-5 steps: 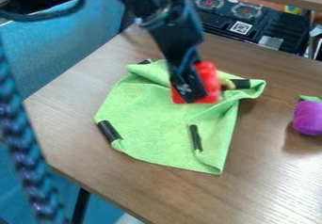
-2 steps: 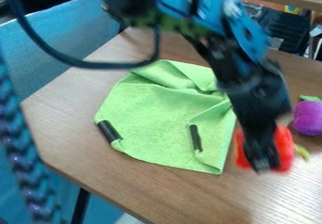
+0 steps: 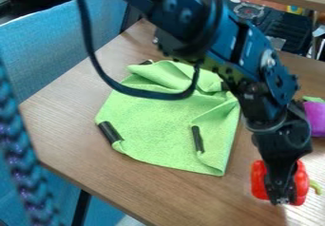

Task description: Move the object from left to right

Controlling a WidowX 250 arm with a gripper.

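Pincer (image 3: 281, 199) squeezed on the red pepper (image 3: 259, 181), low on the right of the counter (image 3: 136, 184). Brown wood lies between pepper and green cloth (image 3: 155, 123); the counter's left edge is well apart. The pepper's stem (image 3: 315, 187) points right, and its long way, stem too, goes side to side.

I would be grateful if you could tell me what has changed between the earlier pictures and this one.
The red pepper has moved from over the upper right part of the green cloth to beyond the cloth's right edge, toward the camera. The gripper went with it and is still holding it. The cloth and the purple object stayed where they were.
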